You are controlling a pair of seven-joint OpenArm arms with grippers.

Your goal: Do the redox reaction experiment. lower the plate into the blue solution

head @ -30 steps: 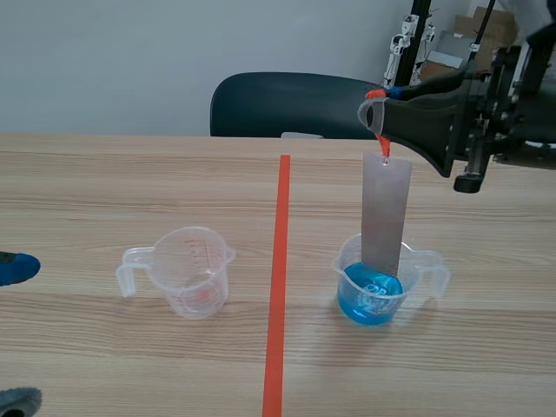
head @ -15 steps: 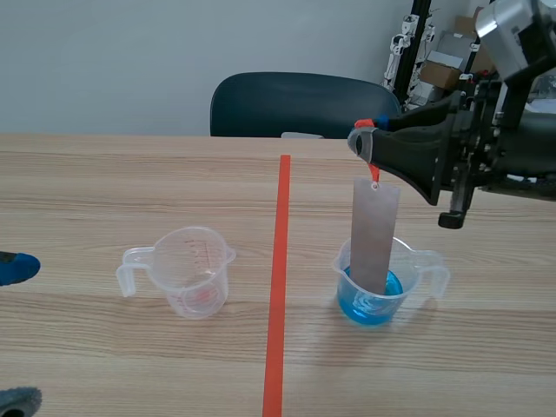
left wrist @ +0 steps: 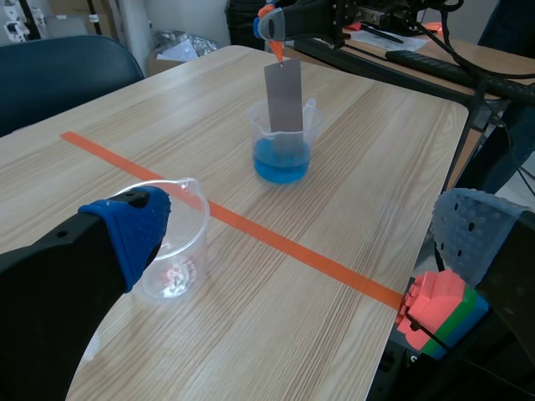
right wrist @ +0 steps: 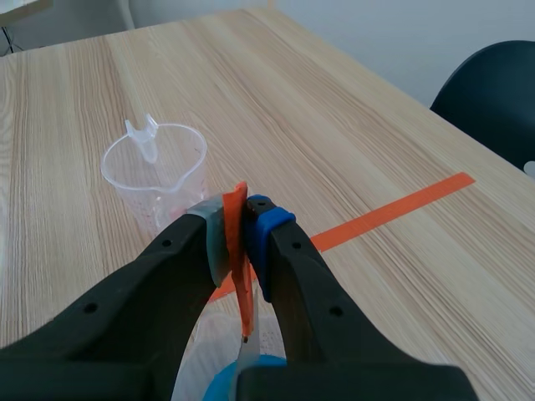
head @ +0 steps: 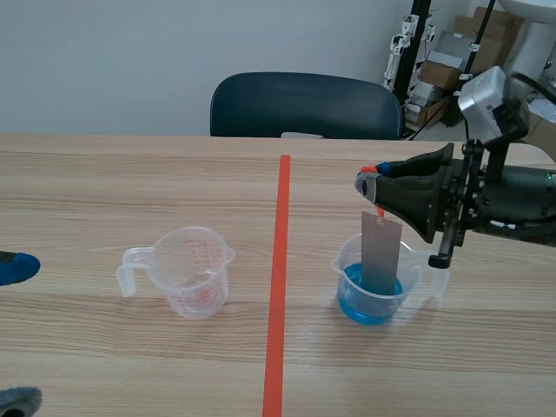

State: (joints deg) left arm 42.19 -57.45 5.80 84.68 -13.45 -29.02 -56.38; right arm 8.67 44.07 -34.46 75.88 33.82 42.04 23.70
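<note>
Reaching in level from the desk's (head: 130, 174) right edge, the right arm lies low over the wood, with the right gripper (head: 369, 185) pointing toward the tape line.

Scene view. Its fingers are closed on an orange-red strip (head: 379, 208). The grey plate (head: 380, 252) hangs upright from the strip. The plate's lower end is inside the filled beaker (head: 373, 282), reaching the blue solution (head: 369, 300); how deep it dips cannot be told. The beaker stands right of the tape line, and an empty beaker (head: 193, 269) stands left of it, well apart. The left gripper shows only as two finger pads (head: 16, 267) at the desk's left edge, held apart. A dark chair (head: 300, 104) stands behind the far edge.

Left wrist view. The left gripper (left wrist: 305, 225) hovers with its fingers (left wrist: 134, 230) spread wide, gripping nothing. The empty beaker (left wrist: 175, 251) sits just beside the blue-padded finger. The filled beaker (left wrist: 282, 142) and plate (left wrist: 283, 96) are ahead, across the tape line, with the right gripper (left wrist: 269, 21) above them.

Right wrist view. This view alone shows the grip up close. The grey and blue pads (right wrist: 263, 230) of the right gripper (right wrist: 238, 225) pinch the orange-red strip (right wrist: 241, 251) between them. Blue solution (right wrist: 221, 386) is visible directly beneath, and the empty beaker (right wrist: 159, 175) stands ahead.
</note>
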